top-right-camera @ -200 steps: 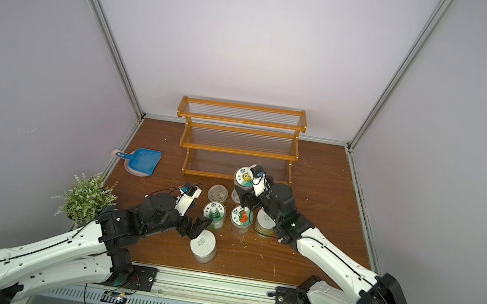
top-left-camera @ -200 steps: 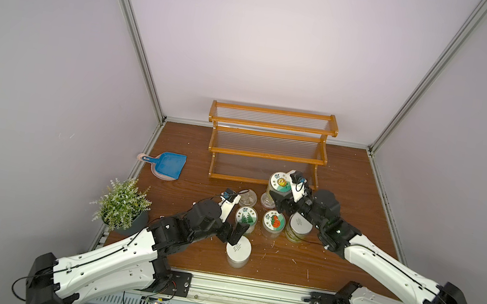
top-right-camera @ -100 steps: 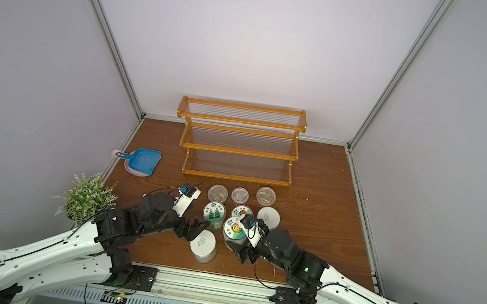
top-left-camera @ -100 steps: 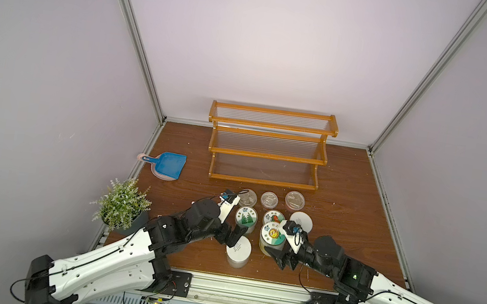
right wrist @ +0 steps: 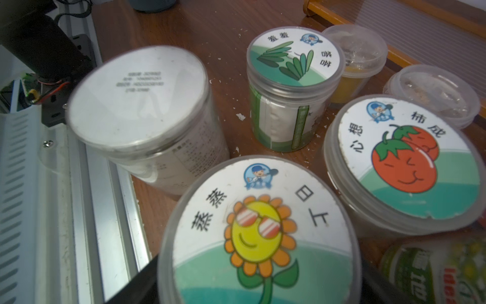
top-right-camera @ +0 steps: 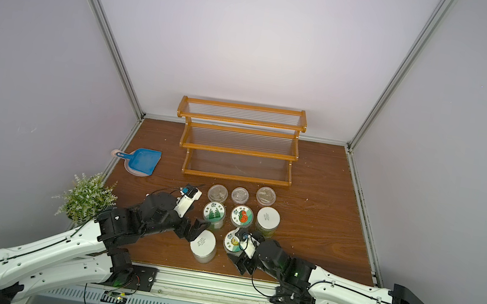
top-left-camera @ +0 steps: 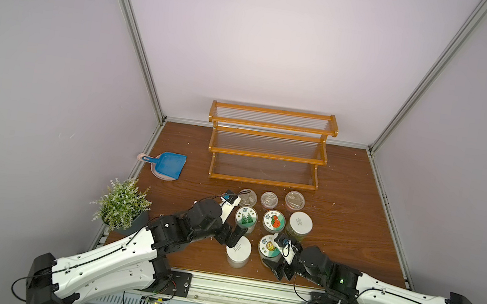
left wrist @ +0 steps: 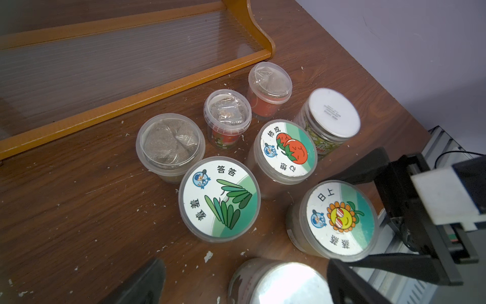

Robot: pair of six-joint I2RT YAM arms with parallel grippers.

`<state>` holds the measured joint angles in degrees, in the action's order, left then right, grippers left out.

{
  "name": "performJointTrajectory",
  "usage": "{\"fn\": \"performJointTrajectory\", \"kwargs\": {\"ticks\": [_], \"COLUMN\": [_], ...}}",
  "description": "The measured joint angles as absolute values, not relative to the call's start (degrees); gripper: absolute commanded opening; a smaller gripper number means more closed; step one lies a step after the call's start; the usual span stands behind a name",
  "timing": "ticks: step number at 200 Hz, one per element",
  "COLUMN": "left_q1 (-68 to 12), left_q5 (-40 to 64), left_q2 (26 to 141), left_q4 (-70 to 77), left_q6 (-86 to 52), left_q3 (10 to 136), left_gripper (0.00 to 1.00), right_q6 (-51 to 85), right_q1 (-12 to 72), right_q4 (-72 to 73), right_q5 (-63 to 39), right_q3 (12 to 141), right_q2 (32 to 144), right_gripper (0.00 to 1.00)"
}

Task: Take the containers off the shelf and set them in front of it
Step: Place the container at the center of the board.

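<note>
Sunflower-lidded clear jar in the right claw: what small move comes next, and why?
Probably the right claw should open and release: the clear sunflower-lidded jar looks set down on the brown wooden table, before the orange-framed shelf, whose tiers hold nothing.

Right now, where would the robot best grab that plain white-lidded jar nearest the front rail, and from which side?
Probably the round side wall just below its lid, coming from above on the robot's left. The front white-lidded jar stands upright, with no neighbour on its left, while the sunflower-lidded jar crowds its right. The open left end effector hovers by it.
</note>
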<state>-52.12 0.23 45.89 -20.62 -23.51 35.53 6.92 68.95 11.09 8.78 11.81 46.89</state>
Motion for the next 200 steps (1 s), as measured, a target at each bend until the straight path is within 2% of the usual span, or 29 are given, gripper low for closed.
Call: {"fn": "performJointTrajectory", "kwargs": {"ticks": [57,118,200], "left_q1": [-52.07,-51.44,-42.19], "left_q5": [0.21,0.25,-0.80], "left_q2": [46.70,48.69,51.72], "left_q4": [-20.84,-20.67,-13.74], "left_q6": [-23.40,-22.00,-20.12], "left_q3": [35.68,36.82,37.93], "left_gripper": [1.00,1.00,1.00], "right_q6": [8.25,10.20,11.11], "right_q1": [68.93,68.93,67.33], "right_q4": [14.31,7.66,-9.04], "right_q5": [8.71,8.71,10.94], "right_q3": [10.44,14.39,31.42], "right_q2": [47.66,48.21,42.81], "right_gripper": [0.99,0.99,0.99]}}
